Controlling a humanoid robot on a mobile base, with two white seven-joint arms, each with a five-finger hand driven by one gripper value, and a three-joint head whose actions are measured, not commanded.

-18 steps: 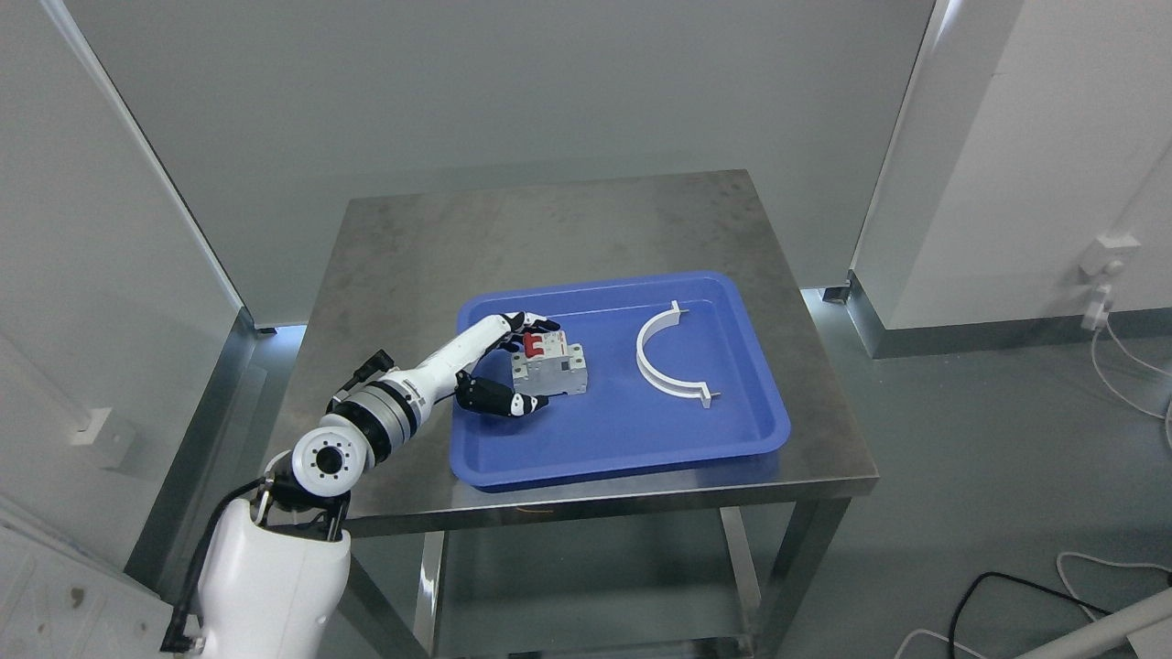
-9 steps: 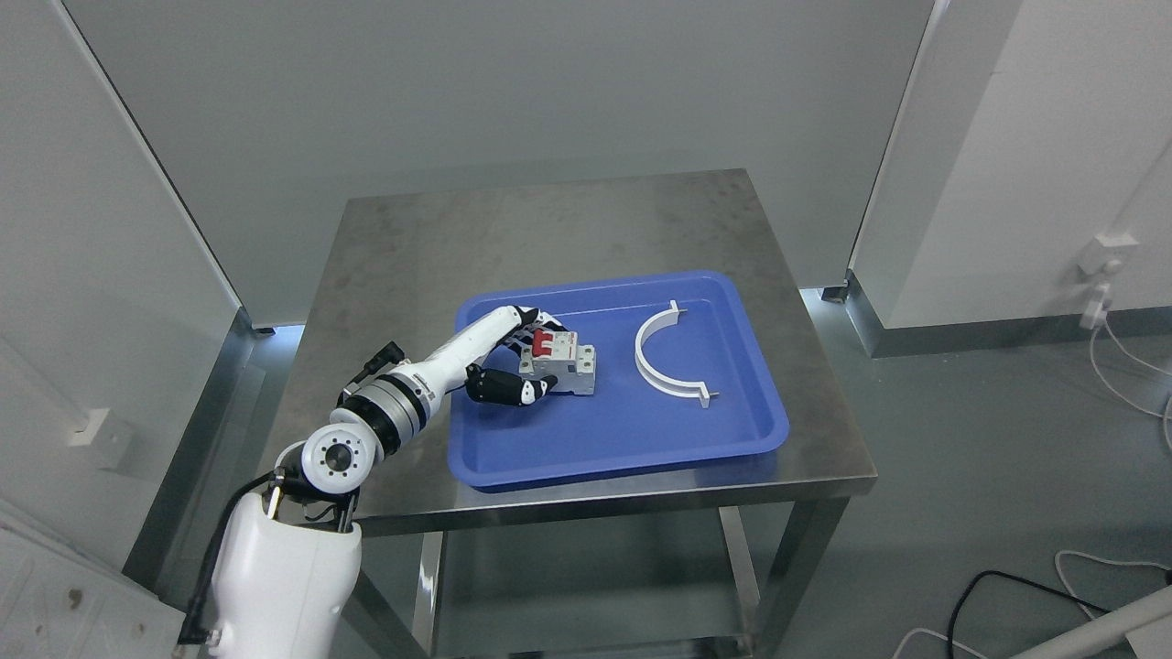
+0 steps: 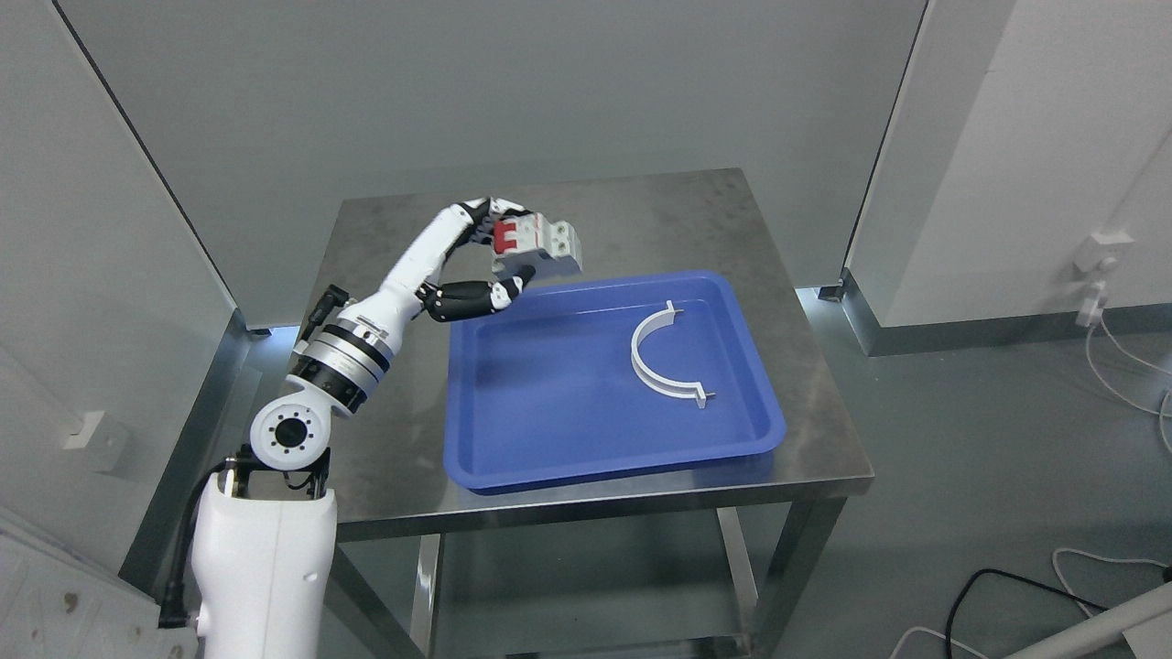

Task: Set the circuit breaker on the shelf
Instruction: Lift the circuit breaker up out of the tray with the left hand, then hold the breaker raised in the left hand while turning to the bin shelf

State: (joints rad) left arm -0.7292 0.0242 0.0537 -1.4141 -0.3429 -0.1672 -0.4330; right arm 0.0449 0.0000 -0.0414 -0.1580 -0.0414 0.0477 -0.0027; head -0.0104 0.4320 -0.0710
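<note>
A grey circuit breaker (image 3: 548,245) with red switches hangs in the air above the far left corner of the blue tray (image 3: 586,439). My left hand (image 3: 499,252) is shut on it, fingers over the top and thumb underneath. The white left arm rises from the lower left. The right arm does not show.
A white curved clamp piece (image 3: 661,366) lies in the tray's right half. The tray sits on a steel table (image 3: 394,275) with a lower level partly visible between its legs. Grey walls stand behind and beside; cables lie on the floor at right.
My left hand closed on the breaker in the tray, then lifted it almost straight up. The view shifted slightly.
</note>
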